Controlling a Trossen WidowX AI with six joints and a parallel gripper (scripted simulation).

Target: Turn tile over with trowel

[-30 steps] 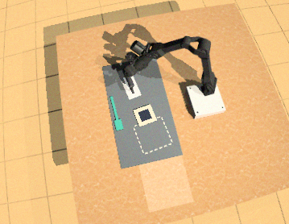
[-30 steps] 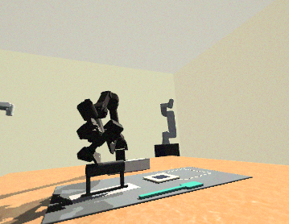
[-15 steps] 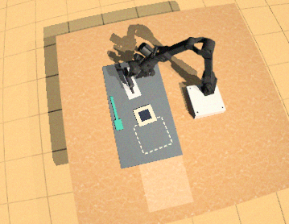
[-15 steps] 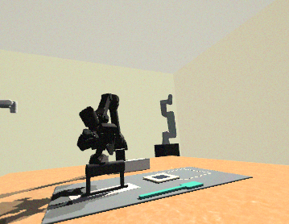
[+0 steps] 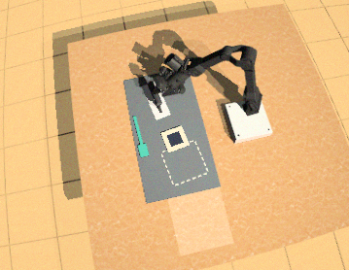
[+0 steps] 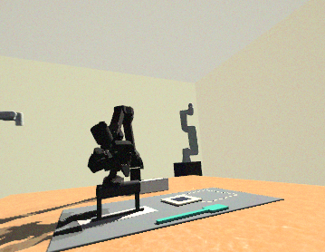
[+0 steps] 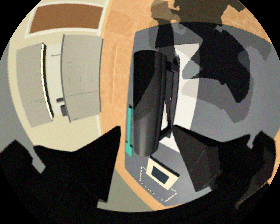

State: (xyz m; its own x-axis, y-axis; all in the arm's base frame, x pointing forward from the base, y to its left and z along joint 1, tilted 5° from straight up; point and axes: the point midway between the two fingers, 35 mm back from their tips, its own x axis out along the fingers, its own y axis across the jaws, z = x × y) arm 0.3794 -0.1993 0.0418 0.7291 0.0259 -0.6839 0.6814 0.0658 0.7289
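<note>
Kid: Trowel point(image 5: 139, 136) first! Where is it?

Helper: It is the one with the flat white blade and the raised black handle. It stands on its blade on the gray mat point(image 5: 155, 186), at the end away from the dashed outline point(image 5: 190, 179).

Kid: And the tile point(image 5: 175, 140)?

Helper: It lies flat on the mat, just beside the dashed outline, not inside it. Its dark marked side faces up. I think it sits there so that one flip tips it over into the outline.

Kid: Why is the trowel standing like that?

Helper: My guess is so the claw can come down from above and pinch the raised handle.

Kid: What is the claw point(image 5: 158, 104) doing?

Helper: It is right at the trowel's black handle, at the far end of the mat. Its two fingers point(image 6: 138, 199) point straight down at the handle. I cannot tell if the tips touch it.

Kid: Is it holding anything?

Helper: No. The fingers stand well apart, more than half open, with only air between them. So the job has not really begun.
</note>
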